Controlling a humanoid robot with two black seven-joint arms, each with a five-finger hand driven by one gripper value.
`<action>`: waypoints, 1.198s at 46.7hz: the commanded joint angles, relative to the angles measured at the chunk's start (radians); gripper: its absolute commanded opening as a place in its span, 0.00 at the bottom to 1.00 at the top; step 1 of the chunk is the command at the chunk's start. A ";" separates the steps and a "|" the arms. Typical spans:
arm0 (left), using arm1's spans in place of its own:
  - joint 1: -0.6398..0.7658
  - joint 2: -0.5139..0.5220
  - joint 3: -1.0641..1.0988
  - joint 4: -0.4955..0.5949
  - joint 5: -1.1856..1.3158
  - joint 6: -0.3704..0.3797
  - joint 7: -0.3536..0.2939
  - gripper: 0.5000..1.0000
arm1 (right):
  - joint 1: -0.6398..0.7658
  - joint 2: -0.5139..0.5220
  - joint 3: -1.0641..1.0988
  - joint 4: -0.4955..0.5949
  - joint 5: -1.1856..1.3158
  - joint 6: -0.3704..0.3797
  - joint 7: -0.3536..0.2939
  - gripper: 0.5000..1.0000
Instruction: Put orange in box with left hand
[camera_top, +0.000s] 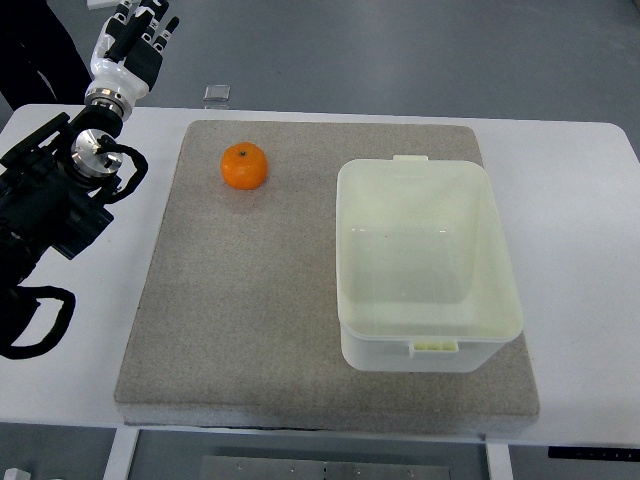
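The gray mat (250, 330) lies closest to the camera, and its front edge sits near the front of the white table (590, 260). The mat looks like rough felt, with a soft speckled top. It is a big square with rounded corners.

On the right half of the mat sits the box (430, 345). It is made of pale, milky plastic that lets a little light through. It is a rectangle with rounded corners and smooth, shiny walls. Its top is open, and there is nothing inside. Small tabs stick out at the middle of its near rim and far rim. Its long side runs from near to far.

The orange (244, 166) sits on the mat's far left part, well apart from the box. It is round, bright orange and a little bumpy. A tiny dark stem spot faces up. It is a ball, so no side is longer than another.

The left hand (132, 42) is up at the far left corner, past the table's edge. It is white and black, with hard shiny parts. Its fingers stick out loosely and hold nothing. The black left arm (50, 200) lies over the table's left side, with looped black cables.

A small clear square thing (217, 94) lies on the table's far edge.
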 joint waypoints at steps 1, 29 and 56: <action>-0.001 0.000 -0.001 0.000 -0.003 0.000 -0.001 0.99 | 0.000 0.000 0.000 0.000 0.000 0.000 0.000 0.86; -0.003 -0.002 -0.023 -0.005 0.000 0.043 0.001 0.99 | 0.000 0.000 0.000 0.000 0.000 0.000 0.000 0.86; -0.003 0.005 -0.021 -0.006 0.006 0.043 0.001 0.99 | 0.000 0.000 0.000 0.000 0.000 0.000 0.000 0.86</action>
